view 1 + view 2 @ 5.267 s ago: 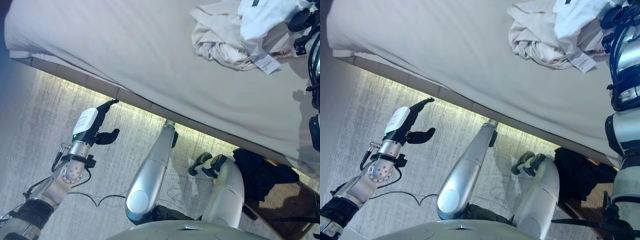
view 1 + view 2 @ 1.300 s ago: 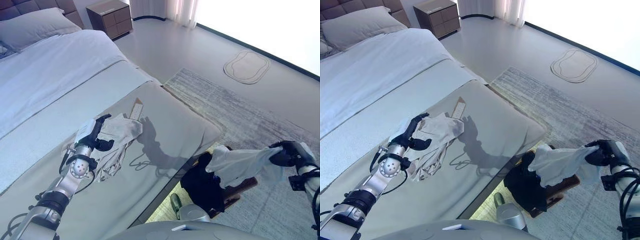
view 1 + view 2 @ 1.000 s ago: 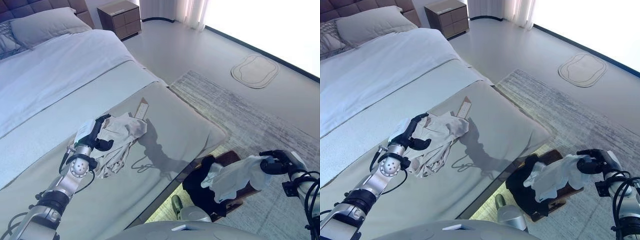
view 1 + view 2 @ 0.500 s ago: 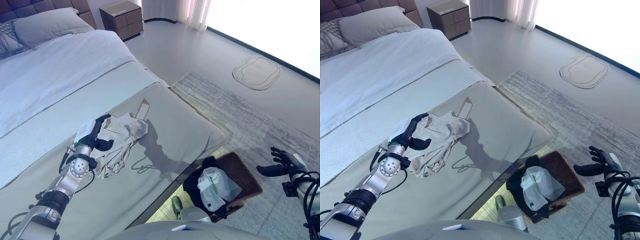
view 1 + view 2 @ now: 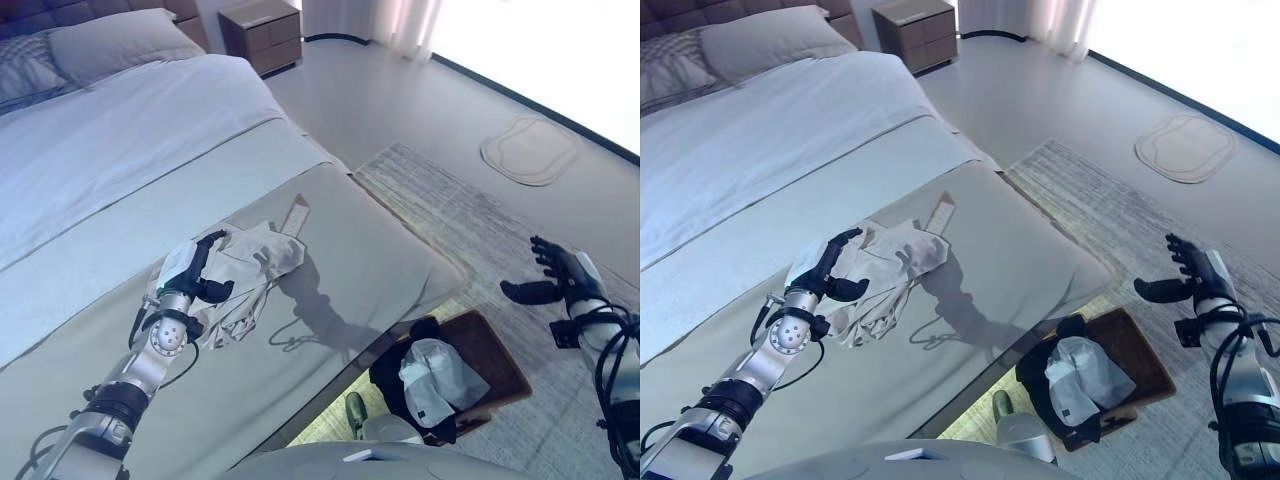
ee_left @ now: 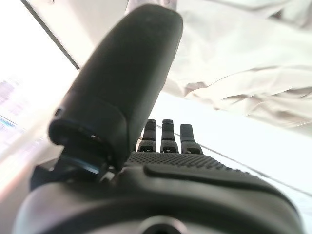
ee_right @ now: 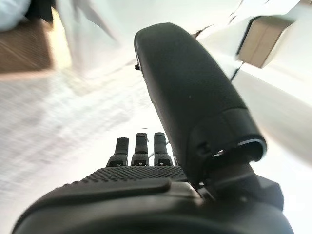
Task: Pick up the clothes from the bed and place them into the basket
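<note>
My left hand (image 5: 190, 275) sits spread open at the edge of the crumpled beige clothes (image 5: 245, 272) on the bed (image 5: 120, 170). My right hand (image 5: 555, 280) hangs empty, fingers spread, over the rug (image 5: 470, 215) just past the basket (image 5: 485, 350), where a white garment (image 5: 432, 372) lies on dark clothes.

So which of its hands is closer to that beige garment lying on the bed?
The left hand: it sits right at the beige garment, fingers open at the cloth's edge. The right hand is open over the rug, far off beyond the basket.
</note>
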Controlling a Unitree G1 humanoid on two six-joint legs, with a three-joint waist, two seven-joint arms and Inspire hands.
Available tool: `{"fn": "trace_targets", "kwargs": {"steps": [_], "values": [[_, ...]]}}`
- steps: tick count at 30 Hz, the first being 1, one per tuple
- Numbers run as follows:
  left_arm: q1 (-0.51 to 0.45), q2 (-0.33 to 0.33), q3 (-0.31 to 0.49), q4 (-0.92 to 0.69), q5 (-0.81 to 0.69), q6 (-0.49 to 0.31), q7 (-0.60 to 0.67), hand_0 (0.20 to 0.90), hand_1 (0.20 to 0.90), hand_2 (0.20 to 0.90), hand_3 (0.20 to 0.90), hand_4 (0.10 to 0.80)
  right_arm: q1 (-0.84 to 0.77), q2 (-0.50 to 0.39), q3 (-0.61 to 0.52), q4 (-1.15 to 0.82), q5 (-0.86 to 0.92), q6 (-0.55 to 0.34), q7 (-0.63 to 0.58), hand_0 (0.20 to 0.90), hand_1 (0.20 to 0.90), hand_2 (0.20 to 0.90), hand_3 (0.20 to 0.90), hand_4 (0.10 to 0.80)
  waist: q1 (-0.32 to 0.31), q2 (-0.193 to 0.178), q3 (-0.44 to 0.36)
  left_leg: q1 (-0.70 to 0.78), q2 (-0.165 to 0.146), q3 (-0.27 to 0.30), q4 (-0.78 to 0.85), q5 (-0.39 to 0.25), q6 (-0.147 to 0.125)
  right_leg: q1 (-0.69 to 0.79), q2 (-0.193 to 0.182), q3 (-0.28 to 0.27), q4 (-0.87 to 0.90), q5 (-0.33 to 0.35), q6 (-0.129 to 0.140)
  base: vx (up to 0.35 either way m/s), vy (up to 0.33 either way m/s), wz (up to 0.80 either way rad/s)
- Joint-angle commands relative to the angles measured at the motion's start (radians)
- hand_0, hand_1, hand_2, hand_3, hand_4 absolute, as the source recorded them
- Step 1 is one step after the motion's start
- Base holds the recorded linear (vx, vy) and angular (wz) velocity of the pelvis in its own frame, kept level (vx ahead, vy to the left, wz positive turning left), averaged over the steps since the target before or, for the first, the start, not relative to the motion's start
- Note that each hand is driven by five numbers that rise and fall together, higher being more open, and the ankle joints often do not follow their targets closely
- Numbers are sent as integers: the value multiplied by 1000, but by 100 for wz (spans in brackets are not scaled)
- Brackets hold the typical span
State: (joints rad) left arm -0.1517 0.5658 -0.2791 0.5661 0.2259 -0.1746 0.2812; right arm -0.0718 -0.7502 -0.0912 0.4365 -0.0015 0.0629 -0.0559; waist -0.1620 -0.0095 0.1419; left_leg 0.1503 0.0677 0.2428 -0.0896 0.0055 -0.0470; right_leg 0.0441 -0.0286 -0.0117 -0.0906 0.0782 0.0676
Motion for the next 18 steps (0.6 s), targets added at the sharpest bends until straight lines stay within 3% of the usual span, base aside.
{"fn": "trace_targets", "kwargs": {"steps": [1,10,18], "values": [[-47,33,31,-34,12,-46,82,900,900,900,900,800,-207,-91,35,-44,-14,-42,-73,900,900,900,900,800,72,-21,-36,-38,-71,-37,63,-88,54,-24,15,-44,106,-83,25,55,-32,36],[25,29,73,-32,35,-89,26,900,900,900,900,800,-411,-83,175,-58,-69,-13,-124,900,900,900,900,800,182,-23,-2,-97,-87,-132,155,-102,49,-14,1,-125,189,-157,-17,40,-18,40],[73,70,94,-79,20,-90,-37,900,900,900,900,800,-543,-85,273,26,-54,29,-80,900,900,900,900,800,277,-11,53,-161,-99,-221,241,-109,45,-46,-17,-214,314,-225,-51,64,6,40]]}}
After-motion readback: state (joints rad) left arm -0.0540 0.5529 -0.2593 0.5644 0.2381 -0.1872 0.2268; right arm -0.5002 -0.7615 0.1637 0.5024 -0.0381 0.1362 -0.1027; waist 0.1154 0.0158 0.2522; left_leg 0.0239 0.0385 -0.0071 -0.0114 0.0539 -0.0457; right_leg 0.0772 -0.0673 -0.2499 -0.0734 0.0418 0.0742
